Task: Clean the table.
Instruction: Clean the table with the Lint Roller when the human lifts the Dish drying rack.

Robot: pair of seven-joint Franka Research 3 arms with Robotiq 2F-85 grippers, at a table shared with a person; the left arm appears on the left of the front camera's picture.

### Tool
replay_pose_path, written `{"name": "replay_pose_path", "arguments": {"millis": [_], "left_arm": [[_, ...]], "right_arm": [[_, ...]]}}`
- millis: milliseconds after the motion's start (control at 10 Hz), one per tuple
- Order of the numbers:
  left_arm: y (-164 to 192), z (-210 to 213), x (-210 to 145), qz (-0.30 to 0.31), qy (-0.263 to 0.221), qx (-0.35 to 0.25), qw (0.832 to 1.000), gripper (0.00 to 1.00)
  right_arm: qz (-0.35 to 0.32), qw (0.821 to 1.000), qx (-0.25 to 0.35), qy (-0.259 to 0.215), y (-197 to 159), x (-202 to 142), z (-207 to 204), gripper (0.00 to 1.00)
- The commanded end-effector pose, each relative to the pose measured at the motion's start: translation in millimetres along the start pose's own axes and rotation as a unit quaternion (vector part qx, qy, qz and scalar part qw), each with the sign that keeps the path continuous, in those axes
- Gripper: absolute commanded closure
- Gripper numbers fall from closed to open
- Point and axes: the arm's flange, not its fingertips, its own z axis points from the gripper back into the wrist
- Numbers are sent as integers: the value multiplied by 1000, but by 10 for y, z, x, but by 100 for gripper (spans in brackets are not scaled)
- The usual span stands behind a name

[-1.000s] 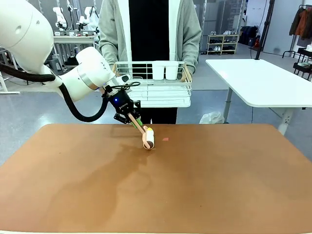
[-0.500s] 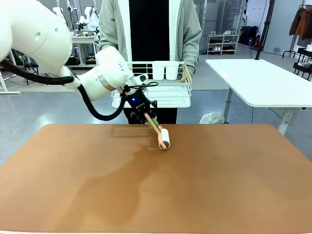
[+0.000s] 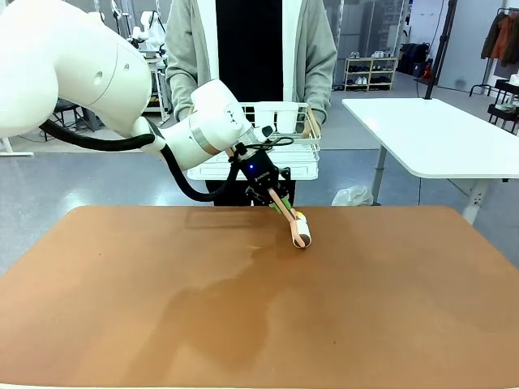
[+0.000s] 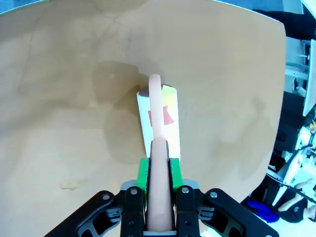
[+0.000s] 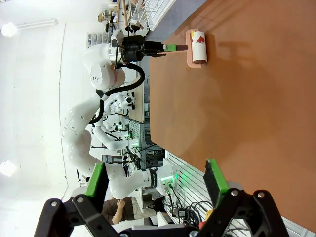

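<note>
Left gripper (image 3: 276, 197) clamped on lint roller (image 3: 301, 230), swept rightward along table's (image 3: 365, 308) far edge, paper scraps now stuck on.

Lighting is bright, even and overhead in the front view; the table (image 3: 365, 308) shows a soft, diffuse arm shadow left of centre and no glare. Focus is sharp throughout. The left wrist view is paler, with strong wide-angle bending at the edges. The right wrist view is overexposed at left, ceiling lamps blown out.
</note>
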Motion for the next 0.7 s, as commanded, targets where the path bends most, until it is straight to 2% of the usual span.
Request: {"name": "replay_pose_path", "arguments": {"millis": [0,200,400,600], "left_arm": [[110,-210,-183,-17,46,13,999,79],[15,92,-200,-34,42,-3,999,79],[-169,669,-305,-68,10,-9,998,79],[-160,1302,-459,-74,15,-30,997,79]], "right_arm": [[10,1000,8,-3,13,-16,1,0],[10,1000,8,-3,13,-16,1,0],[10,1000,8,-3,13,-16,1,0],[10,1000,8,-3,13,-16,1,0]]}}
